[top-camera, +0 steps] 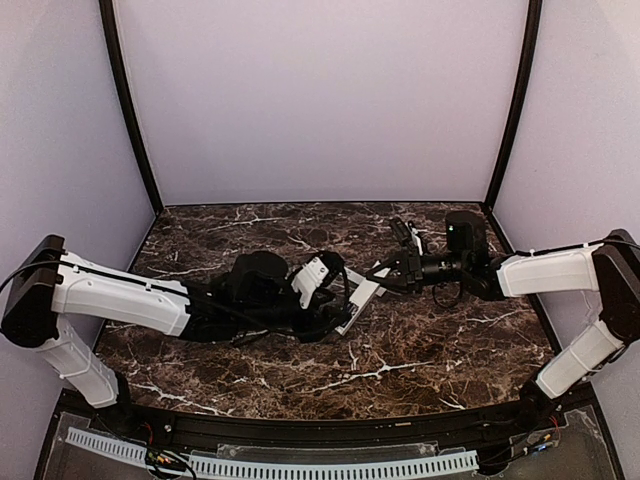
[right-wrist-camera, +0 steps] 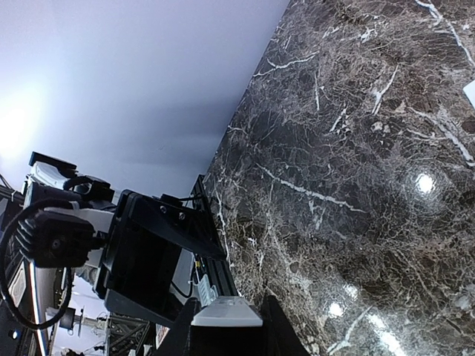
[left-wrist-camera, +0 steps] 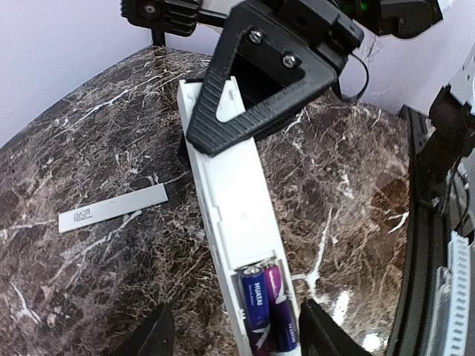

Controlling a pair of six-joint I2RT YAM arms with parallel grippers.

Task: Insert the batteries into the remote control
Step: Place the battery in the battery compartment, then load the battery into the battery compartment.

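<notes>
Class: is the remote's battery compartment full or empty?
Full: two purple batteries lie side by side in the remote control's open bay.

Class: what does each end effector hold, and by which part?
Right end effector: the remote control, by the end opposite the batteries. Left end effector: open, holding nothing.

Dark veined counter [top-camera: 420, 370] with pale walls [top-camera: 320, 100] around it. The left arm [top-camera: 120, 295] stretches in low from the left, and the left end effector [top-camera: 338, 304] sits at the near end of the remote control [top-camera: 362, 298]. The right arm [top-camera: 545, 272] comes in from the right, and the right end effector [top-camera: 388, 278] meets the far end. The white bar runs slantwise between the two end effectors. The right jaws are closed on the bar, and the left jaws are open. The bar is lifted off the counter.
</notes>
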